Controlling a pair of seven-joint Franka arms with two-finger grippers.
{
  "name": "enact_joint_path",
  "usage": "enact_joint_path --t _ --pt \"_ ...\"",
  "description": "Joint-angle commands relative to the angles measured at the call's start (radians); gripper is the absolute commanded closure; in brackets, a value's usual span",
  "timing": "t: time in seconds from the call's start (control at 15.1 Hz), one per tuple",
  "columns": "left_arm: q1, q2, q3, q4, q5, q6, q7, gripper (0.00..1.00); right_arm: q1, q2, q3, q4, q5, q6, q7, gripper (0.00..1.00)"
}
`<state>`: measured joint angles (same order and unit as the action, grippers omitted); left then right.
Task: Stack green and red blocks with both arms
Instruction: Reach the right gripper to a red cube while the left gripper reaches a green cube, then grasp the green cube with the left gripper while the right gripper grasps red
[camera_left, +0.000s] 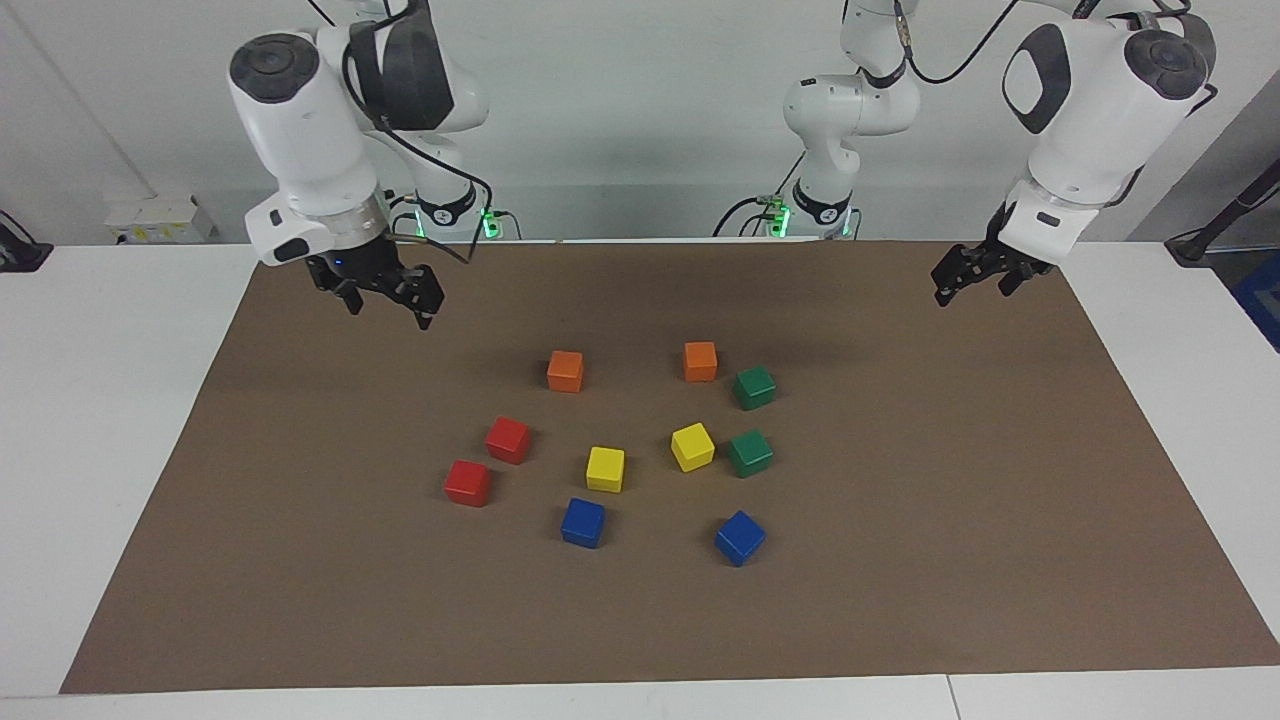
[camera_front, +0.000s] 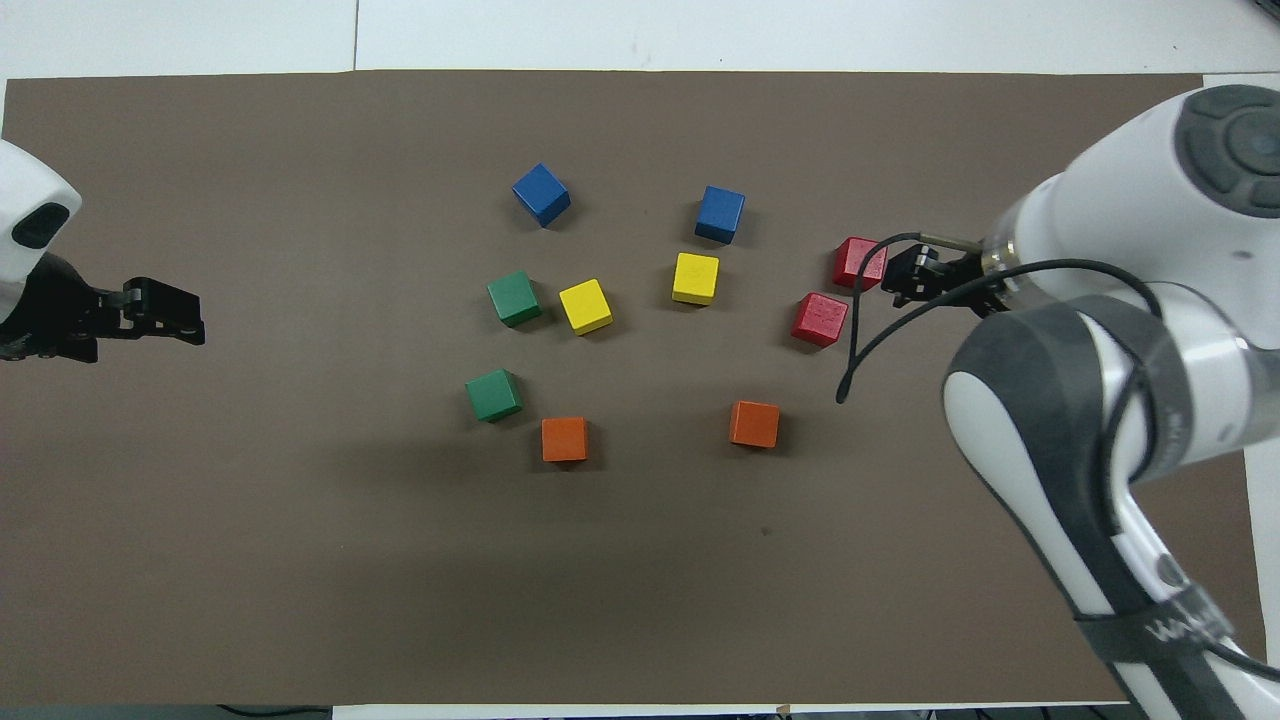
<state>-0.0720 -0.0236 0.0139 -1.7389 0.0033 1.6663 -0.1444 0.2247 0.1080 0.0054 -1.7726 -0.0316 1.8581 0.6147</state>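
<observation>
White table (camera_left: 120, 420) under a brown mat (camera_left: 900, 560), pale wall at the robots' end; ten cubes lie singly on the mat, none stacked, none touching

Clock directions read on the overhead view, 12 o'clock farthest from the robots, centre at the middle of the cube cluster

- Red block one (camera_front: 860, 263) (camera_left: 467, 483): at 2 o'clock, toward the right arm's end
- Red block two (camera_front: 819, 319) (camera_left: 507, 440): at 3 o'clock, just beside red block one and nearer to the robots
- Green block one (camera_front: 514, 298) (camera_left: 749, 453): at 9 o'clock, just beside a yellow cube
- Green block two (camera_front: 493, 394) (camera_left: 754, 387): at 8 o'clock, nearer to the robots, just beside an orange cube
- Yellow cubes (camera_front: 585, 306) (camera_front: 695, 278): middle of the cluster
- Blue cubes (camera_front: 541, 194) (camera_front: 720, 213): at 11 and 1 o'clock, farthest from the robots
- Orange cubes (camera_front: 565, 439) (camera_front: 754, 424): at 7 and 5 o'clock, nearest the robots
- Right gripper (camera_left: 383, 300) (camera_front: 893, 283): raised over bare mat toward the right arm's end, clear of the red blocks; fingers spread, holding nothing
- Left gripper (camera_left: 968, 282) (camera_front: 165, 315): raised over the mat at 9 o'clock, well apart from the green blocks; jaws apart, holding nothing; this arm waits
</observation>
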Motion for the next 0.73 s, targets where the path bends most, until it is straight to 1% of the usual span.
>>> enact_joint_path --t 0.0,0.2,0.4,0.53,0.66 --pt "-0.053 0.034 0.005 -0.015 -0.034 0.078 -0.084 0.0 0.03 0.097 -0.001 0.002 0.001 0.104 0.059 0.0" --pt "-0.155 0.16 0.005 0.062 -0.048 0.162 -0.294 0.0 0.042 0.166 -0.001 -0.004 0.001 0.205 0.059 0.0" --pt "-0.256 0.287 0.006 0.084 -0.046 0.289 -0.455 0.0 0.045 0.217 -0.001 -0.001 0.001 0.262 0.065 0.0" --pt "-0.301 0.349 0.008 0.096 -0.042 0.341 -0.504 0.0 0.045 0.251 0.001 0.004 0.001 0.294 0.068 0.0" --pt "-0.316 0.434 0.008 0.155 -0.037 0.354 -0.535 0.0 0.06 0.281 -0.001 0.007 0.001 0.335 0.071 0.0"
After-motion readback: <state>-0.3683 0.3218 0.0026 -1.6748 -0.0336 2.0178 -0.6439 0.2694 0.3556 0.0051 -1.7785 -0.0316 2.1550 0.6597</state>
